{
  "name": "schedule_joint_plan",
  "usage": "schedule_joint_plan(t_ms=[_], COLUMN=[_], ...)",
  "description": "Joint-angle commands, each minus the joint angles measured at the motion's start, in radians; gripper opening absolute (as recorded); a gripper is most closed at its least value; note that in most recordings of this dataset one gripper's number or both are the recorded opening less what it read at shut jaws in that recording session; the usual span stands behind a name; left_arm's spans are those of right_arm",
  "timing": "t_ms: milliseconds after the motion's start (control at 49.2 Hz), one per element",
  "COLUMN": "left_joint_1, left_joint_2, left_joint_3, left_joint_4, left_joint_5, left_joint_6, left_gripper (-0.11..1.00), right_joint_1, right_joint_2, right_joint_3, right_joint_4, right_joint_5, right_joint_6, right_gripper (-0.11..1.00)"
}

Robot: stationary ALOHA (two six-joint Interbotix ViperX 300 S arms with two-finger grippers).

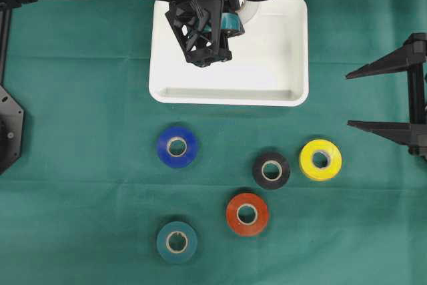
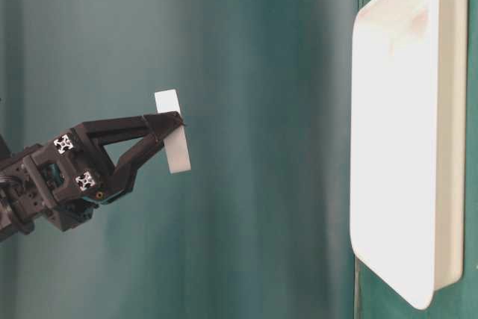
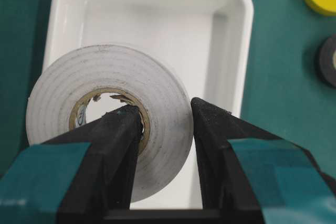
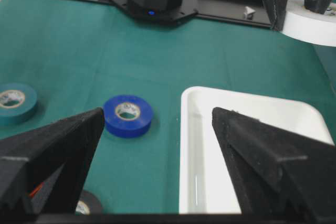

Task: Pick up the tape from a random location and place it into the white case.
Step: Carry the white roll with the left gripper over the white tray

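A white roll of tape [image 3: 110, 114] with a tan cardboard core is held roughly flat in the air, pinched through its wall: one jaw inside the core, the other outside. The glossy white case [image 3: 231, 35], shallow with rounded corners, lies directly beneath the jaws.

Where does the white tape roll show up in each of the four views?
Overhead: white tape, top centre, mostly hidden under the left gripper, above the white case.
Table-level: left of centre, seen edge-on, pinched by the gripper, apart from the case.
Left wrist: large in the foreground, one finger through its core, case behind.
Right wrist: top right corner, partly cut off.
Shared landmark: the white case.
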Motion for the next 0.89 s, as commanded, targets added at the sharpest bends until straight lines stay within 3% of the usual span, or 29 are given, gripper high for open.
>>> schedule_joint_plan(t_ms=[0, 447, 874], left_joint_1=[0.002, 0.002, 0.018], left_joint_2=[-0.032, -0.02, 0.098], left_joint_3=[-0.012, 0.002, 0.077], left_joint_4=[0.002, 0.002, 0.002], left_joint_5=[-0.006, -0.012, -0.132], left_joint_6=[-0.002, -0.002, 0.0], left_gripper=[0.24, 0.24, 0.24], right_joint_1=[-0.002, -0.002, -0.002], right_joint_2=[0.008, 0.008, 0.008], right_joint_3=[-0.028, -0.028, -0.028], right_joint_4=[-0.002, -0.002, -0.002], right_joint_5=[-0.003, -0.003, 0.005], right_joint_6=[-0.002, -0.002, -0.002], right_gripper=[0.91, 0.91, 0.91])
